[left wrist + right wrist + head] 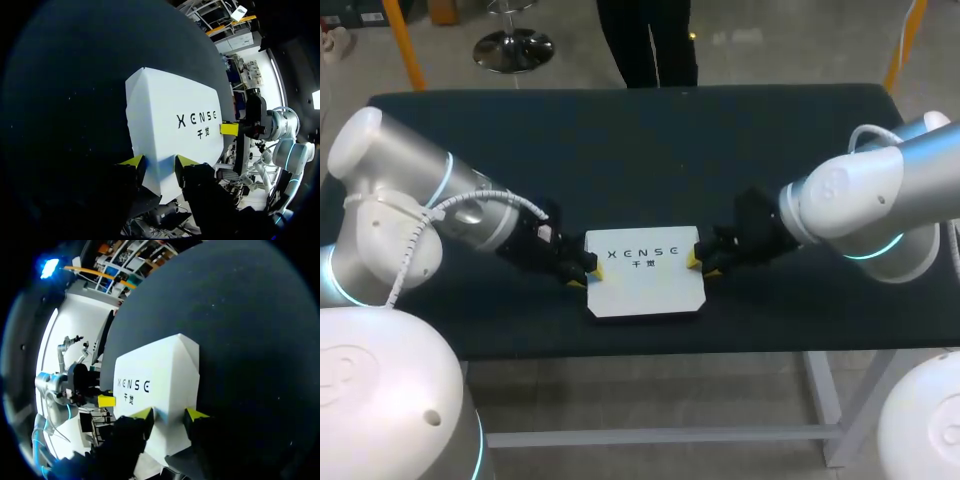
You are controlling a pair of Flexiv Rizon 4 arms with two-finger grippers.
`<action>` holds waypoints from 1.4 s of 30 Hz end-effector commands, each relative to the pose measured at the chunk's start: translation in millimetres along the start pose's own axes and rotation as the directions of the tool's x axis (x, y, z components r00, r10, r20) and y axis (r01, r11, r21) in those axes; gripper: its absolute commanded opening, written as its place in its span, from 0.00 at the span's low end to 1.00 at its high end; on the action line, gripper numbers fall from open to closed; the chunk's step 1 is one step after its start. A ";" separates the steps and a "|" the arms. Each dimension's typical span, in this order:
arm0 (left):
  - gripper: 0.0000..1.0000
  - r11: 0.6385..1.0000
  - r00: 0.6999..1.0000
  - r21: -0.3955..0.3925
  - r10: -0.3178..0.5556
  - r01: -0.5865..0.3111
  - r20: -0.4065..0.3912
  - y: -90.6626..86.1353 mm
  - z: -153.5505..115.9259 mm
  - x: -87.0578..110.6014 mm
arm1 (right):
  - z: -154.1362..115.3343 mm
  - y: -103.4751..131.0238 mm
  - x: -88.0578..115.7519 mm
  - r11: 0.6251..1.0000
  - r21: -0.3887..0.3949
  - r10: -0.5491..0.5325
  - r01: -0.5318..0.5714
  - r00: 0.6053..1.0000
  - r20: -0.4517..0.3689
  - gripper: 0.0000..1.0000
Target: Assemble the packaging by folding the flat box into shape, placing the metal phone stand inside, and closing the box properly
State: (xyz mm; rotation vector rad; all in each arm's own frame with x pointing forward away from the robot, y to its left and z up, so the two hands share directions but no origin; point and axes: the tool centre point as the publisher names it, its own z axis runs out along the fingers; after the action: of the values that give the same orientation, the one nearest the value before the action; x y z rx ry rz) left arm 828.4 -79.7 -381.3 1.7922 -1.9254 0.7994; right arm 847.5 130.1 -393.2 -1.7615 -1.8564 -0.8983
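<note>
Box (645,285) on a dark worktop (620,150), seen with both arms engaged. The left arm (440,215) and right arm (870,200) come in low from opposite sides. The white box lies flat, print side up, near the worktop edge closest to the robot and about midway along it. It looks folded up and closed; whether the stand is inside cannot be seen.

The left claw (584,275) sits at the box's left end and the right claw (702,265) at its right end. In the wrist views each is narrowly parted, with both yellow tips appearing to press the white card between them.

Handling, as a judgement: light, smooth, thin card that is likely to dent or slip. It is best held gently at the short ends, near the folded edges.
</note>
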 end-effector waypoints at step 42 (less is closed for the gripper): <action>0.42 0.995 0.995 -0.073 -0.063 0.069 0.071 -5.0 -1.9 14.8 | -0.9 10.7 4.4 0.994 0.094 0.050 -0.051 0.999 0.009 0.44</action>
State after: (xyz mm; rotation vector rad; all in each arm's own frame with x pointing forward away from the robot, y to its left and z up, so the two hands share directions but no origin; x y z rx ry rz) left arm 830.7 -83.0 -372.1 1.8433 -1.8957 0.6558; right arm 855.0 127.1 -388.9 -1.7523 -1.8174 -0.7901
